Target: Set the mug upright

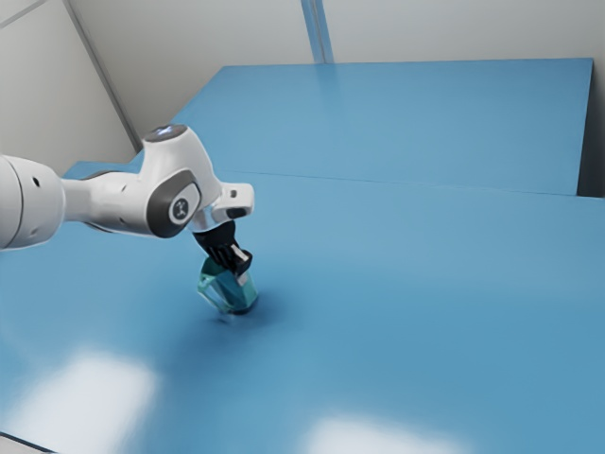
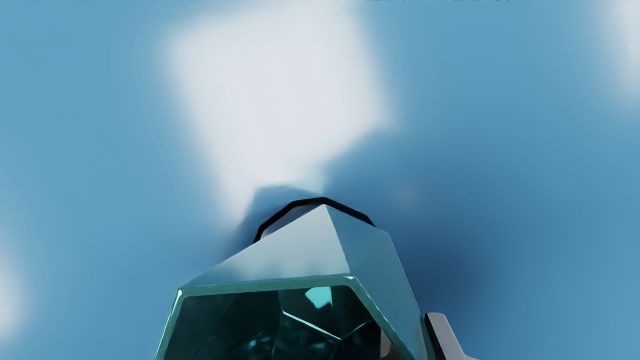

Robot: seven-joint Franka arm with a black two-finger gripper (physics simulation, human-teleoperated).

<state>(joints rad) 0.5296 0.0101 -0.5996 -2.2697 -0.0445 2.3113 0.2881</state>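
The gripper (image 1: 242, 269) is down at the mug (image 1: 227, 287), over the table (image 1: 406, 312). Around the hand the blue tabletop runs on well past it, with the most room between it and the exterior view's right; a far edge lies well beyond the hand, and a bit of near edge well apart from it at the exterior view's lower left corner. A wall (image 1: 454, 28) stands beyond the far edge.

The mug leans, its mouth toward the hand's camera and its dark base rim (image 2: 322, 200) farther from it. I cannot tell how far open the gripper is, nor whether it has hold of the mug. The mug's near part is cut off in the wrist view, and whether its base touches the table is unclear.

The mug is green, see-through and many-sided. Inside are dark facets, thin bright lines and a bright patch (image 2: 319, 297); a pale grey shape by the wall nearest the gripper is hard to make out.
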